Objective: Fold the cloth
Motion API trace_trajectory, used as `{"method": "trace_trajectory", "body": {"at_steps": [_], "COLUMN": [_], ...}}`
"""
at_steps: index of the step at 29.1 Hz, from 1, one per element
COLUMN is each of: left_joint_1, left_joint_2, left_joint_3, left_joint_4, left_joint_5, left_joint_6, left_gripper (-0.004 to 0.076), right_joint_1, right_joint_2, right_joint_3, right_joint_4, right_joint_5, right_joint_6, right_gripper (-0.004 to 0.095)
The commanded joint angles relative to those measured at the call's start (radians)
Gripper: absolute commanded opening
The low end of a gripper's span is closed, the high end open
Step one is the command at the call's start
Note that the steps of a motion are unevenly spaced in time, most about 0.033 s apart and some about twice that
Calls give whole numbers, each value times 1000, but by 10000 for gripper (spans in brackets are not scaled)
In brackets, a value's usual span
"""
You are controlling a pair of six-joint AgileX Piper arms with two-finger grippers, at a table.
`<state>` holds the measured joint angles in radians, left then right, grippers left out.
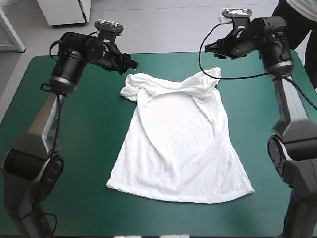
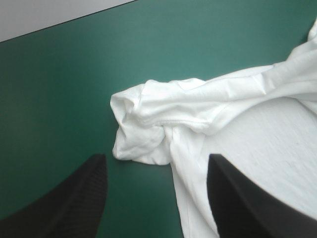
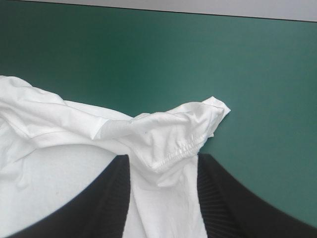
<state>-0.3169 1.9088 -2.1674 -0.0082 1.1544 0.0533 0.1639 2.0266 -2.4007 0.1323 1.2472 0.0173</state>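
Claws first: the left claw [image 1: 132, 64] and the right claw [image 1: 210, 48] both hang released, fingers spread. Each is poised over one far corner of the T-shirt [image 1: 178, 148] and neither is grasping anything. The bench [image 1: 74, 148], under its teal-green cover, carries only that white T-shirt. It lies at the middle, mostly spread flat, with its hem [image 1: 178, 197] toward the near edge and its shoulders toward the far edge. The shoulder end is the untidy part, with a band of cloth rolled over across it. The left sleeve [image 2: 138, 134] is crumpled into a knot just ahead of the left claw [image 2: 157, 157]. The right sleeve [image 3: 198, 119] rises to a peak, and its stitched edge runs between the fingers of the right claw [image 3: 162, 157].

The step in hand looks like taking both shoulders to straighten the top before any fold. To do it well, each claw should probably drop straight down and pinch at the sleeve seam, through every layer. Both should clench together, so the pull is even and the flat body stays unwrinkled. The left claw likely needs to reach slightly forward, since the knot lies beyond its fingertips.
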Motion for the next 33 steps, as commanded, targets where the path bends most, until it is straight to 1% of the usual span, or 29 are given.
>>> {"method": "trace_trajectory", "body": {"at_steps": [1,3,8,12,15,21,23,25,29,33], "left_joint_1": [2,2,2,2,2,2,2,0,-50,-138], "left_joint_2": [-206,-332,-507,-590,-643,-734,-745,-745,-732,-704], "left_joint_3": [95,204,420,574,686,864,921,979,1109,1199], "left_joint_4": [-4,-4,-10,-37,-96,-157,-177,-187,-177,-114], "left_joint_5": [-98,-115,-94,-62,-21,14,37,27,-63,-118], "left_joint_6": [-7,-8,-10,-20,-20,-44,-46,-46,-68,-132], "left_gripper": [407,404,404,404,404,404,404,404,402,402], "right_joint_1": [1,1,1,1,1,1,1,1,1,1], "right_joint_2": [-173,-290,-501,-669,-792,-985,-1030,-1067,-1097,-1097], "right_joint_3": [44,143,387,652,842,1162,1222,1266,1282,1282], "right_joint_4": [-19,-29,-50,-60,-87,-71,-71,-71,-71,-71], "right_joint_5": [1,1,-9,-53,-52,-55,-55,-55,-41,-41], "right_joint_6": [-17,-17,-17,-17,14,61,86,113,132,150], "right_gripper": [399,399,399,399,399,399,399,399,399,399]}}
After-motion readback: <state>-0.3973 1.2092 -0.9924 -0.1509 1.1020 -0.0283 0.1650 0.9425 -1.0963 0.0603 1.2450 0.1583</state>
